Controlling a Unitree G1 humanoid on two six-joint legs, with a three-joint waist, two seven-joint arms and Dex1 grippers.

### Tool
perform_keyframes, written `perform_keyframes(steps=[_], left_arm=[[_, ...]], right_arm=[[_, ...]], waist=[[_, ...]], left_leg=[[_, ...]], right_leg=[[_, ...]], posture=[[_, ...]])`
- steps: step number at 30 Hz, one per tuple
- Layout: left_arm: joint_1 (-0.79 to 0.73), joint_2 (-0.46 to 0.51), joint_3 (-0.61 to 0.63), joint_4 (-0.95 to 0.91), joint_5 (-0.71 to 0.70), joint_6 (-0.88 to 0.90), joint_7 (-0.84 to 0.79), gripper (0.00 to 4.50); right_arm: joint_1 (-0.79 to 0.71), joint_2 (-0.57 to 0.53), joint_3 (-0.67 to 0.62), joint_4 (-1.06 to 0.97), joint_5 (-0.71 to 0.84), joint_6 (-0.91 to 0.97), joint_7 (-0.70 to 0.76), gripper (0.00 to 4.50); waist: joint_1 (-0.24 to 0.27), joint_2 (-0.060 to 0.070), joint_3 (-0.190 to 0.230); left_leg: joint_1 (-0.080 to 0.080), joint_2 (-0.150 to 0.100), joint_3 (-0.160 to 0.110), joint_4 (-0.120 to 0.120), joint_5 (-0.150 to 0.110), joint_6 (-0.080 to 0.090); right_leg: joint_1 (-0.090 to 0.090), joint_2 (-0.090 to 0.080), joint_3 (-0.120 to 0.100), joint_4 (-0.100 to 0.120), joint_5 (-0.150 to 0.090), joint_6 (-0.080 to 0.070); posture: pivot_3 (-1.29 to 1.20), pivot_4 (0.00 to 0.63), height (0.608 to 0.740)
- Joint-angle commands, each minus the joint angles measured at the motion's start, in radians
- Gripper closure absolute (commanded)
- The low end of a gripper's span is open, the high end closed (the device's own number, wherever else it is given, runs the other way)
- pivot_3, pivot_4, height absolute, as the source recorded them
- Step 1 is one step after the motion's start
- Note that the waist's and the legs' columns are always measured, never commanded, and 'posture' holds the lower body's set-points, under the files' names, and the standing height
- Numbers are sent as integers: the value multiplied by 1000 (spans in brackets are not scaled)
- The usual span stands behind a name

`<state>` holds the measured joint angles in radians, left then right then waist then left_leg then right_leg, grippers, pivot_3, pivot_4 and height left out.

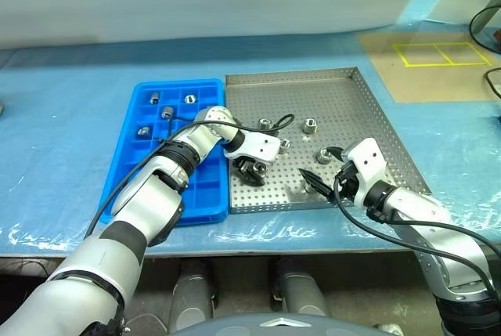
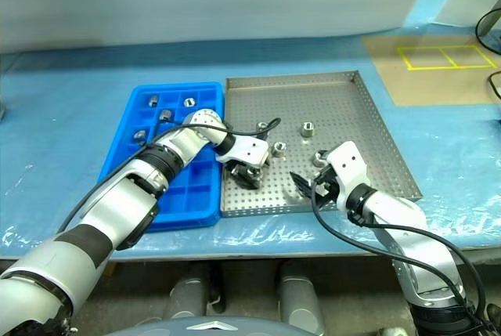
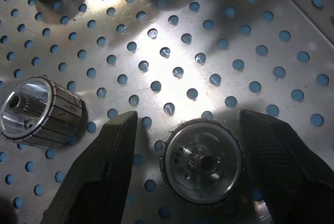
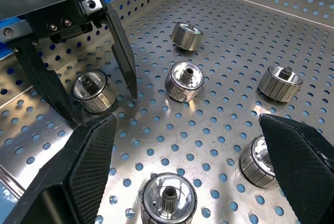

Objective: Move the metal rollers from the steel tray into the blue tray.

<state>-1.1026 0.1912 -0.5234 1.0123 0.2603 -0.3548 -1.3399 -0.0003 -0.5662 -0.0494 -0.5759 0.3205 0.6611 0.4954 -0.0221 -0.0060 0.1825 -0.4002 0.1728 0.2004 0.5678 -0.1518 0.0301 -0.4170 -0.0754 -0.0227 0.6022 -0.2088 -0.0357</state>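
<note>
Small shiny metal rollers lie scattered on the perforated floor of the flat silver steel tray, and four more sit in compartments of the bright blue plastic tray lying just beside it. The left gripper points down with its black fingers parted on either side of one roller, not yet clamped. Nearby, the right gripper hovers over the steel tray, spread wide and empty.

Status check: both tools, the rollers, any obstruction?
Left tool open, straddling a small ribbed silver metal roller on the perforated steel tray. Right tool open, empty. Nothing blocking.
</note>
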Motion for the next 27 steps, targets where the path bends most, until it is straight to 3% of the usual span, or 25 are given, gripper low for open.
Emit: perform_keyframes(steps=[1,2,6,12,19,27], left_arm=[[10,22,-2,1,29,29,9,2162],[9,19,1,3,31,40,17,2443],[31,38,20,-44,-14,37,-74,2757],[37,52,70,-114,-54,80,-42,2759],[135,126,230,-564,-232,306,-2,2759],[297,300,437,-862,-347,482,148,2759]], right_arm=[[-22,4,3,-2,-12,-29,-3,0],[-25,4,6,2,-16,-31,-4,0],[-38,5,14,14,-28,-38,-3,0],[-57,9,21,29,-29,-42,5,0],[-111,5,21,34,-8,-35,33,0],[-337,8,87,165,3,-80,148,0]], waist=[[-2,0,0],[-1,0,0],[-2,0,0],[-6,0,0],[-3,0,0],[-4,2,1]], left_leg=[[0,0,0,0,0,0],[0,0,0,-1,0,0],[0,0,0,-1,0,0],[-2,0,0,-2,0,0],[-6,0,0,-3,0,0],[-3,1,0,-3,1,-1]], right_leg=[[0,0,0,0,0,0],[0,0,0,0,0,0],[0,0,0,0,0,0],[-2,0,-1,0,3,-6],[-5,0,-1,0,4,-8],[-5,0,-1,3,4,-8]], posture=[[-457,150,740],[-454,150,740],[-443,150,740],[-422,150,740],[-361,150,740],[-176,150,740]])
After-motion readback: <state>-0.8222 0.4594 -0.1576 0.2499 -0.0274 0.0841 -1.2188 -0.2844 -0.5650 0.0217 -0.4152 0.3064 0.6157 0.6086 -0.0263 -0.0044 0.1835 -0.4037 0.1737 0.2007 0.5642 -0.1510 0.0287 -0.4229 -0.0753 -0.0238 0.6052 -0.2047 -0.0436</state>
